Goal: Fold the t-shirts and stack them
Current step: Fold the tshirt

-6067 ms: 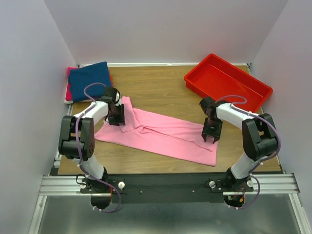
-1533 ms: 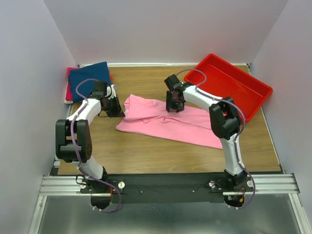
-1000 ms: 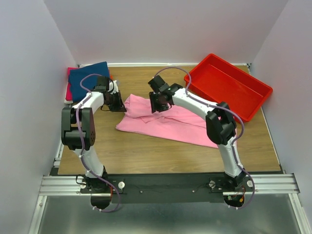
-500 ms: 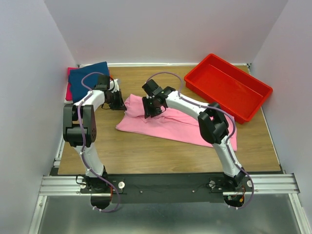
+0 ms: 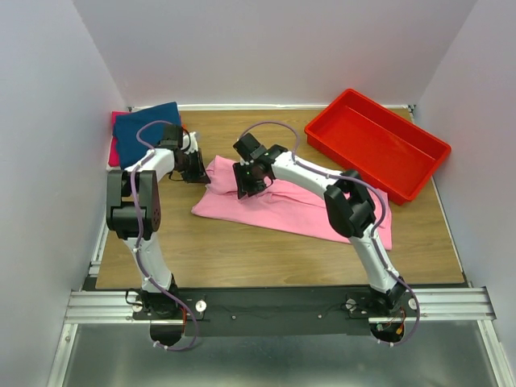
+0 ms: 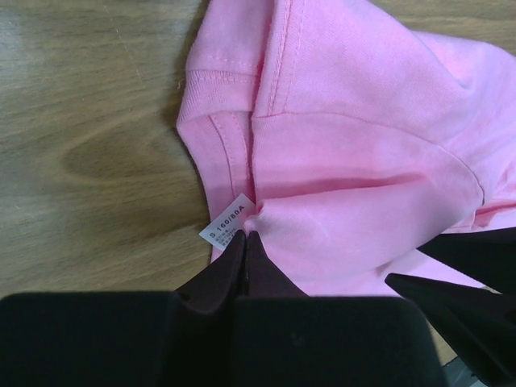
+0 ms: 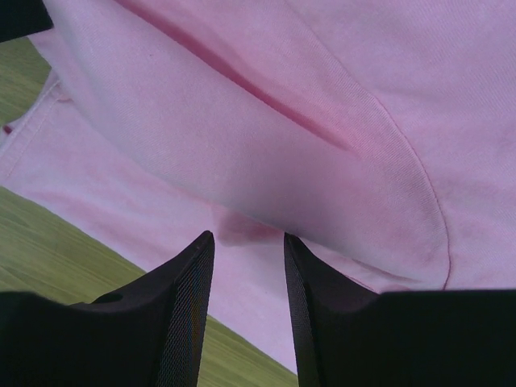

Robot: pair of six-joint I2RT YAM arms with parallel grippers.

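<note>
A light pink t-shirt lies partly folded across the middle of the table. My left gripper is at the shirt's left end and is shut on the collar edge. In the left wrist view its tips pinch the pink cloth beside the white size label. My right gripper is low over the shirt, close to the left one. It stands open, with a raised fold of pink cloth just beyond the tips. A navy blue t-shirt tops a folded stack at the back left.
Under the navy shirt, red-magenta cloth and a white edge show. A red plastic tray stands at the back right. The wooden table shows bare in front of the shirt. Walls close in on both sides.
My right gripper has slid left along the pink shirt toward my left gripper. The left gripper has shut on the collar.
</note>
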